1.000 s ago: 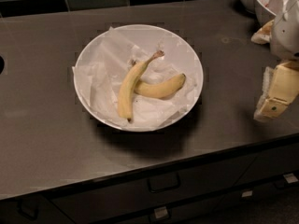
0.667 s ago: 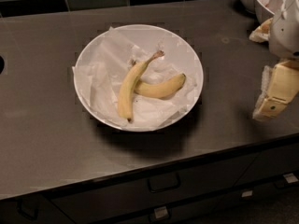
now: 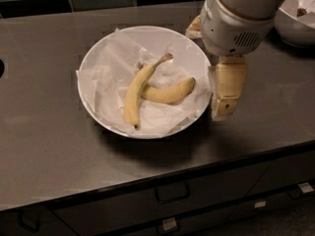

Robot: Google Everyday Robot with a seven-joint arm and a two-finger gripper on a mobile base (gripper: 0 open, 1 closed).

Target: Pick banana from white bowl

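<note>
The white bowl (image 3: pixel 93 68), wide and lined with crumpled white paper, stands on the dark counter at centre. The banana (image 3: pixel 134 93), long, slim and pale yellow with a thin brownish stem, lies in it and crosses over a shorter, deeper-yellow banana (image 3: pixel 171 93). My gripper (image 3: pixel 205 73) hangs at the bowl's right rim, above the counter, open and empty. One tan finger (image 3: pixel 227 87) points down just outside the rim. The other finger (image 3: pixel 194 29) shows at the far side of the rim.
A smaller white bowl (image 3: pixel 295 21) with some items stands at the back right corner. A dark tiled wall runs behind the counter. Drawers with handles (image 3: pixel 172 193) sit below the counter's front edge.
My gripper and arm have moved left from the counter's right side to the right rim of the white bowl. The bananas and the bowl have not moved.
</note>
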